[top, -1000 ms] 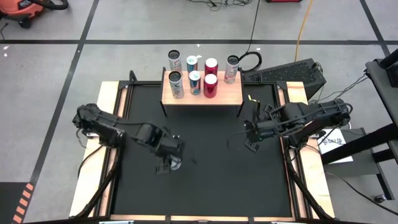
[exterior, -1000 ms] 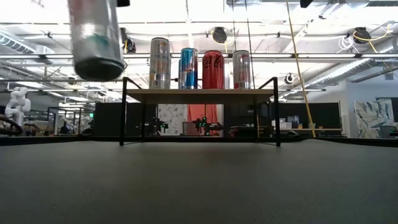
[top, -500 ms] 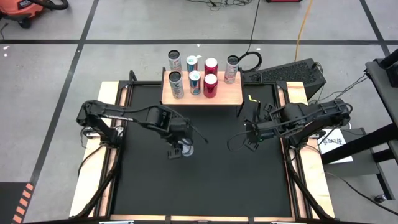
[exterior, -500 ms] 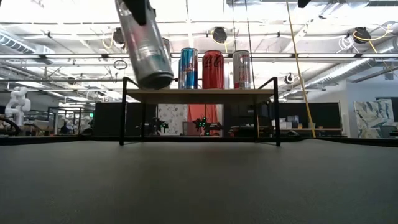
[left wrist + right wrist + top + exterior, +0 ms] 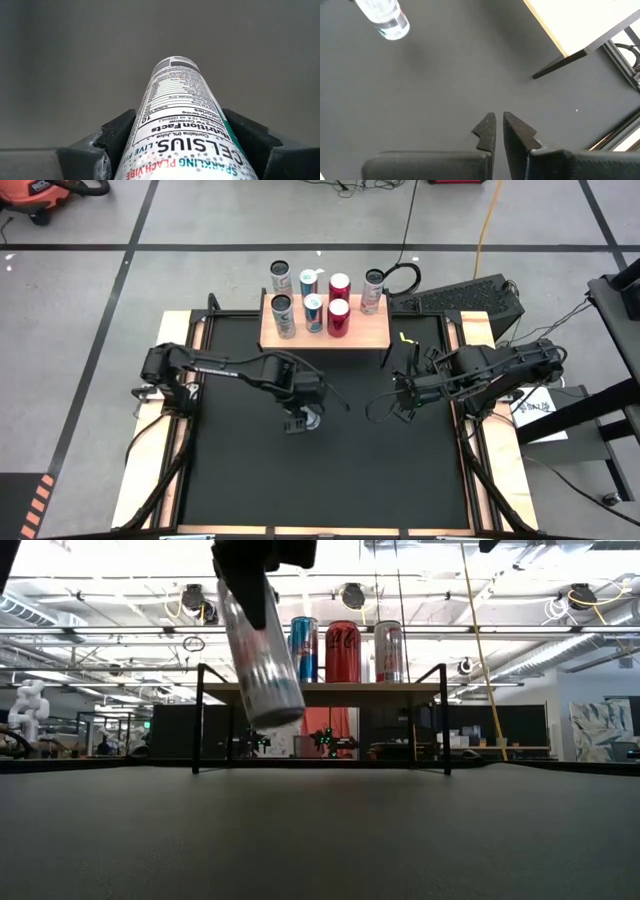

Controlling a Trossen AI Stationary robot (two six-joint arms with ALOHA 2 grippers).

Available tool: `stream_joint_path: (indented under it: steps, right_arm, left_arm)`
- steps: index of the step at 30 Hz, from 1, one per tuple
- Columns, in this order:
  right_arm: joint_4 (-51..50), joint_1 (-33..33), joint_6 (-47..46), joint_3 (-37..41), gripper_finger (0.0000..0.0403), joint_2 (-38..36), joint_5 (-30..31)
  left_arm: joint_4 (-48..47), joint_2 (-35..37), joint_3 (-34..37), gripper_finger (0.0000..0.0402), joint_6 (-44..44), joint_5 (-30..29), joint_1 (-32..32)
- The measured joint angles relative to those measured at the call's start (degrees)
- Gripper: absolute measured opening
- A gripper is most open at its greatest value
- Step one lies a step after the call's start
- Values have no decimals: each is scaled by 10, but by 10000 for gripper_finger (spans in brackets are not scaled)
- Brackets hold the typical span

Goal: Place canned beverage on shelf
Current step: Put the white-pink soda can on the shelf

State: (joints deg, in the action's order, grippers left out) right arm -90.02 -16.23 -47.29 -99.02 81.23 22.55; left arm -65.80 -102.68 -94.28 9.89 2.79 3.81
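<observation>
Left jaws (image 5: 301, 420) around tilted can (image 5: 262, 648), above mat (image 5: 380, 470).

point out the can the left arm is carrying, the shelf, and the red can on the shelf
carried can (image 5: 262, 665), low view, mid body.
shelf (image 5: 370, 332), high view, bare right part of the board.
red can (image 5: 343, 651), low view, middle of its side.

A: Text readable anywhere?
B: Yes, on the held can (image 5: 180, 135): "CELSIUS", "LIVE FIT", "SPARKLING PEACH VIBE", "Nutrition Facts", "Contains 0% Juice" are read in the left wrist view.
A: Shelf cans?
B: On the red can (image 5: 343, 651) a white script logo is seen, not legible. Other labels cannot be read.
</observation>
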Motion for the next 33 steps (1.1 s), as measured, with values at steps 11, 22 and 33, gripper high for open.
stream_joint_path:
  steps: [11,22,33]
  right_arm:
    - [0,0,0,0,18,0,1]
    - [0,0,2,0,18,0,16]
    - [0,0,0,0,18,0,16]
  left_arm:
    - [78,-38,0,257,-47,1,-10]
    - [63,-39,0,257,-59,17,-17]
    - [62,-38,0,317,-62,14,-33]
